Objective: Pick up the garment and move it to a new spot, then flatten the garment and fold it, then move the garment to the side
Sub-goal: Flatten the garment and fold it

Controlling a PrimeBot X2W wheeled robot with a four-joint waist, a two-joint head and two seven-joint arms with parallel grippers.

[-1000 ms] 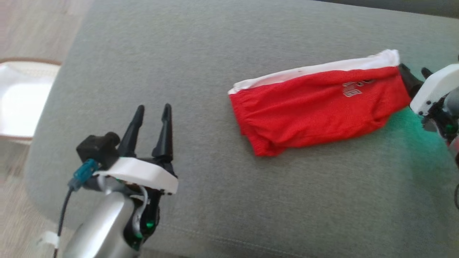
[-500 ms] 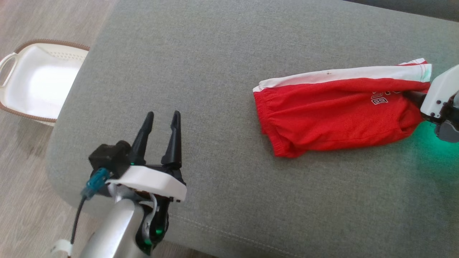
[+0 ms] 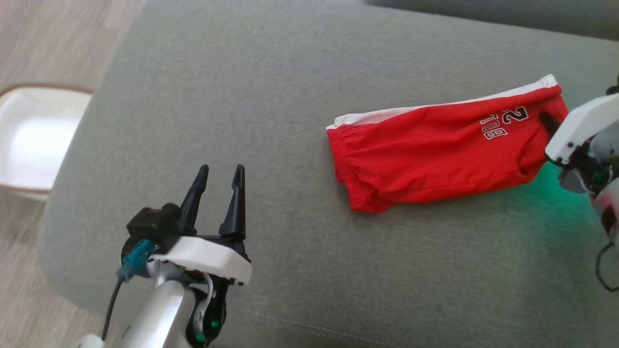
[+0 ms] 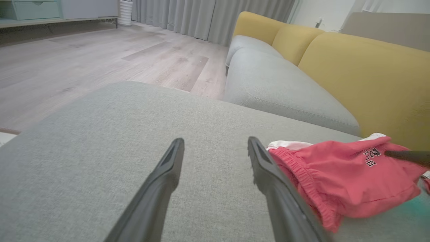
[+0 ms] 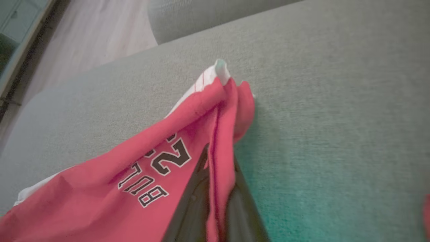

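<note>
The red shorts [image 3: 435, 154] lie lengthwise across the grey upholstered seat [image 3: 290, 72], towards its right side. They are doubled over, so the white side stripe [image 3: 387, 115] runs along the far edge and the gathered waistband [image 3: 341, 159] points left. The right hand [image 3: 549, 121] has its fingers pressed together on the leg-hem end beside the black lettering [image 3: 503, 123], with a fold of cloth nipped between them. A grip at one end suits folding that end over toward the waistband, probably as the next step of the folding, and the waistband end lies on the seat. The left hand [image 3: 221, 168] hangs over the near left part of the seat, well apart from the shorts, with its fingers spread and nothing between them, so it seems to be keeping clear of the move. A white laundry basket [image 3: 43, 87] sits on the floor beyond the seat's left edge.
</note>
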